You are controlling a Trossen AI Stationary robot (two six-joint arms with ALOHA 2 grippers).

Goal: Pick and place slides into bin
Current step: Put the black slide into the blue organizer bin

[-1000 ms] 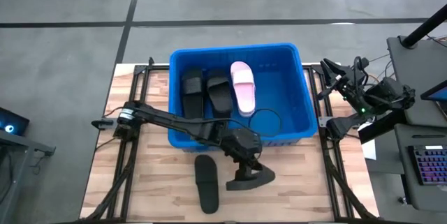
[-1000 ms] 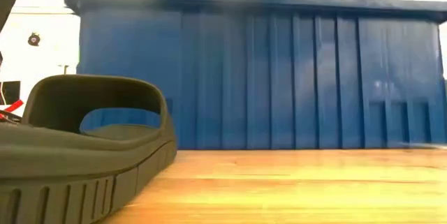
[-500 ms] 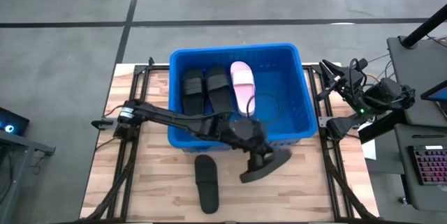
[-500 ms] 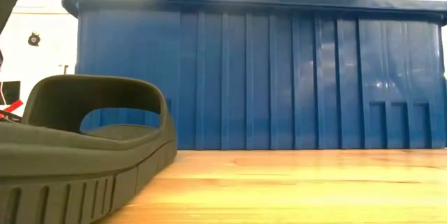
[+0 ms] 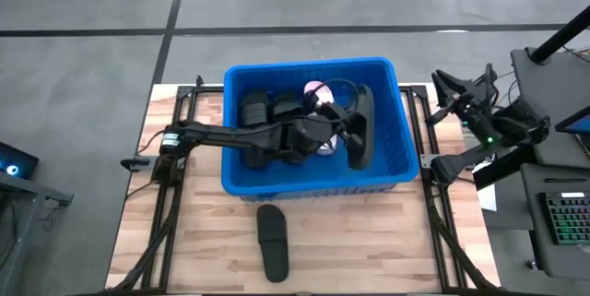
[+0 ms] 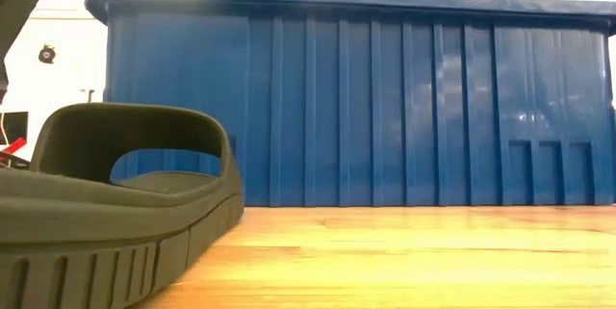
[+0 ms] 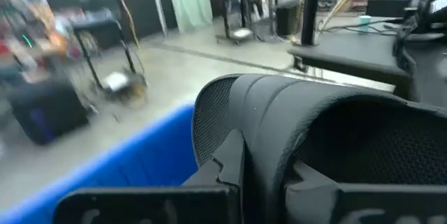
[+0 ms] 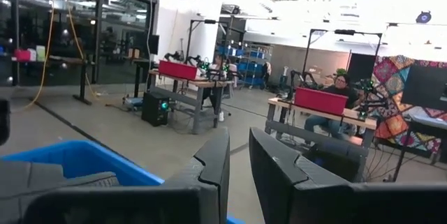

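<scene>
The blue bin stands at the table's middle; its near wall fills the low view. Two black slides and a pale pink slide lie in its left half. My left gripper is over the bin's middle, shut on a black slide that hangs above the bin's right half. Another black slide lies sole down on the table in front of the bin and shows large in the low view. My right gripper is parked off the table's right edge, its fingers a narrow gap apart and empty. My left gripper pinches the black slide by the side of its wide strap, one finger seemingly inside the strap's opening and one outside. The fingers come from the table's left, roughly level. The slide is lifted clear, on its edge, its length running from far to near.
The bin's rolled rim stands well above the table. The bin's right half holds no slides. Bare wood lies in front of the bin, right of the lone slide. Black frame rails run along both table sides.
My left gripper has risen from the table in front of the bin and gone toward the far edge, over the near rim, carrying the black slide. The slide has been lifted clear of the table and turned onto its edge above the bin's right half.
</scene>
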